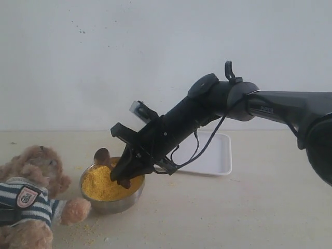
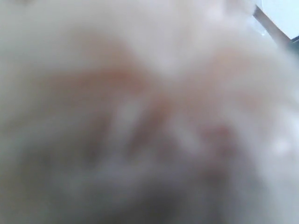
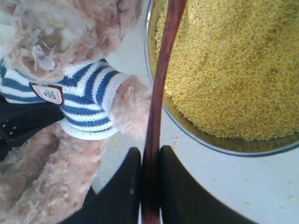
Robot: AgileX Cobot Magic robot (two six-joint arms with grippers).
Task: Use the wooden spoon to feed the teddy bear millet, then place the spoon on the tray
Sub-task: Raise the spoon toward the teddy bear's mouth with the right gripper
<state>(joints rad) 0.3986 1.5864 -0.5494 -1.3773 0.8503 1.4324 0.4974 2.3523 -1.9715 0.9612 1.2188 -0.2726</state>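
The teddy bear (image 1: 36,166) in its striped shirt sits at the left, and its fur (image 2: 149,112) fills the left wrist view as a blur. A black part of my left gripper (image 1: 4,215) (image 3: 21,121) grips the bear's body at the shirt. My right gripper (image 1: 122,179) (image 3: 150,151) is shut on the handle of the wooden spoon (image 1: 101,155) (image 3: 163,70). The spoon's bowl is raised over the steel bowl's left rim, towards the bear. Yellow millet (image 1: 104,184) (image 3: 233,70) is heaped in the steel bowl (image 1: 111,205) (image 3: 187,128). The white tray (image 1: 215,155) lies behind the right arm.
Loose millet grains (image 1: 83,225) are scattered on the pale table round the bowl and near the bear's paw (image 3: 131,107). The right arm (image 1: 270,106) reaches in from the right above the tray. A white wall stands behind.
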